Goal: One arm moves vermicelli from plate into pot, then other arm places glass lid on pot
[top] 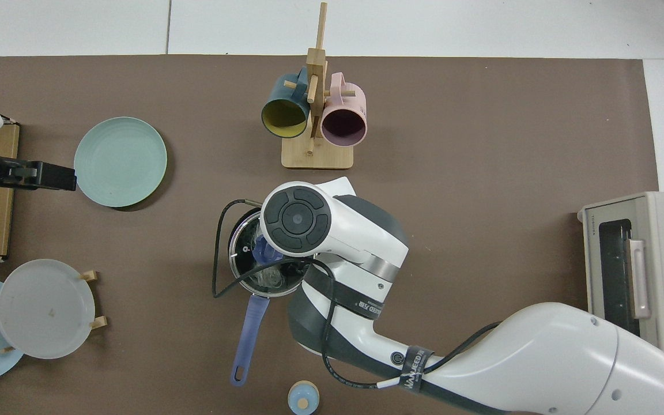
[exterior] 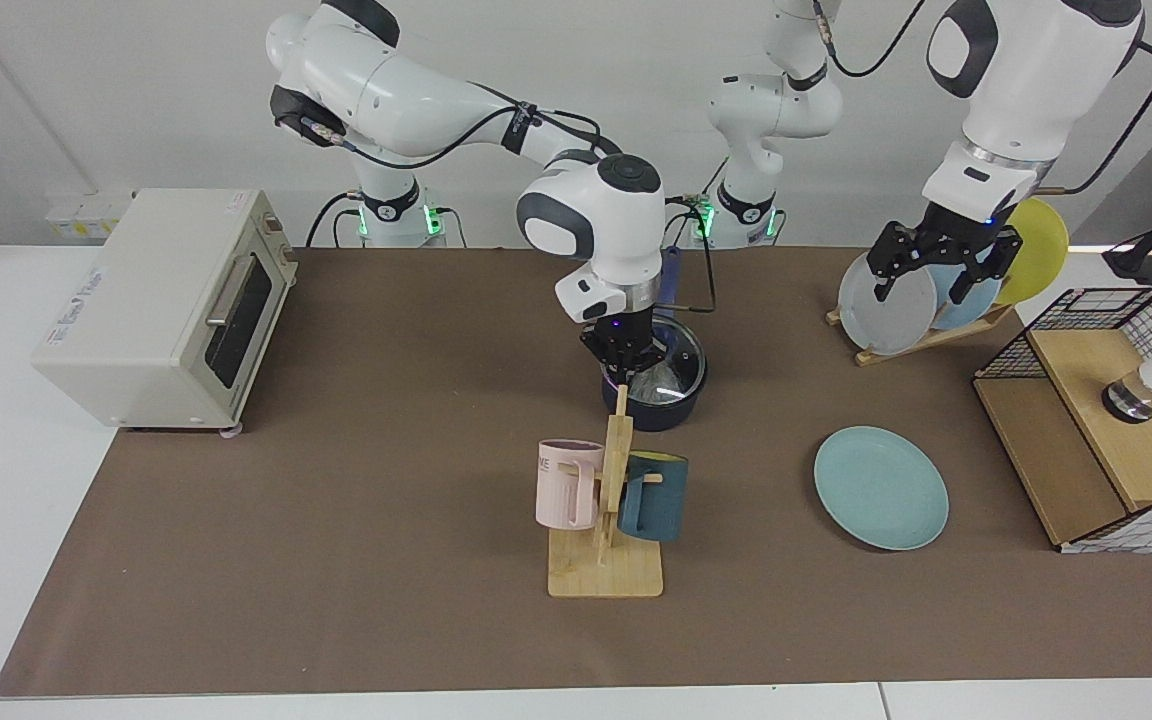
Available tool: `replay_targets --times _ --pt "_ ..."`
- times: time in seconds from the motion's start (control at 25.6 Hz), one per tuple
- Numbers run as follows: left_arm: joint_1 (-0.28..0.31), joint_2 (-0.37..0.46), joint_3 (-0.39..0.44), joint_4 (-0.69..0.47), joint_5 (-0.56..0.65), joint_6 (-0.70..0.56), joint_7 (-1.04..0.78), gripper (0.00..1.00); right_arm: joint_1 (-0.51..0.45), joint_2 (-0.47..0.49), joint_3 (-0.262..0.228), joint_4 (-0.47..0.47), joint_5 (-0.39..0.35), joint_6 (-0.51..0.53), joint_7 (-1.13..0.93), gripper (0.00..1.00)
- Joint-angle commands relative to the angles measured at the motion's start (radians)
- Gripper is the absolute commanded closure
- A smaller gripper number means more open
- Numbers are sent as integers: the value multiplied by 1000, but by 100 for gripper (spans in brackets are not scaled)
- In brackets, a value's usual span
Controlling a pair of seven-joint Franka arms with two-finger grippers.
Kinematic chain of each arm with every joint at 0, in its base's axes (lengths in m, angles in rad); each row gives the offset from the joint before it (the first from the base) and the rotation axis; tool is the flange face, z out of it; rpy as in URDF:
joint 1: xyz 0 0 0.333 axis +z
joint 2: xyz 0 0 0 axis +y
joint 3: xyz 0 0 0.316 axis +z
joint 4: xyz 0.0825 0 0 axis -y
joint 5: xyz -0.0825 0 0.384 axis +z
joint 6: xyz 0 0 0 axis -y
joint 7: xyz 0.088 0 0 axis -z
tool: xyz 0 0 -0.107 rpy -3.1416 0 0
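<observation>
Two arms stand over the brown mat. The right gripper (exterior: 624, 372) hangs straight down over the pot (exterior: 658, 405), which sits mid-table just beyond the wooden mug rack (exterior: 608, 520). The glass lid (exterior: 674, 362) lies on the pot's rim, and from above its blue knob (top: 263, 252) peeks out beside the wrist. The gripper sits right at that knob, but the wrist hides the fingertips and I cannot tell whether they pinch it or stand free. Through the glass a pale tangle shows inside the pot, likely the vermicelli (top: 268, 278). The pot's blue handle (top: 249, 334) points toward the arms' side of the table.

Off to the right as I look across, the left gripper (exterior: 938, 265) waits high in front of the dish rack, its fingers spread apart with nothing between them, just before the pale grey plate (exterior: 886, 300). The teal plate (exterior: 880, 487) lies bare on the mat, nearer me and well apart from the pot. At the far left of the mat sits a cream toaster oven (exterior: 161, 305)
</observation>
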Motion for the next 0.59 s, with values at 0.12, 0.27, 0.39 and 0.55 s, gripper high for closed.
replay_targets --times 0.12,0.27,0.39,0.55 --pt "-2 4 4 17 -6 -12 2 0 -53 -61 72 35 13 -165 -104 99" --pt "-2 4 4 17 -6 -12 2 0 -51 -113 59 100 74 -269 -215 99" --pt "0 4 4 17 -6 -12 2 0 -48 -161 35 103 77 -314 -267 99" --pt "0 4 4 17 -6 -12 2 0 -45 -237 -45 120 173 -352 -388 99"
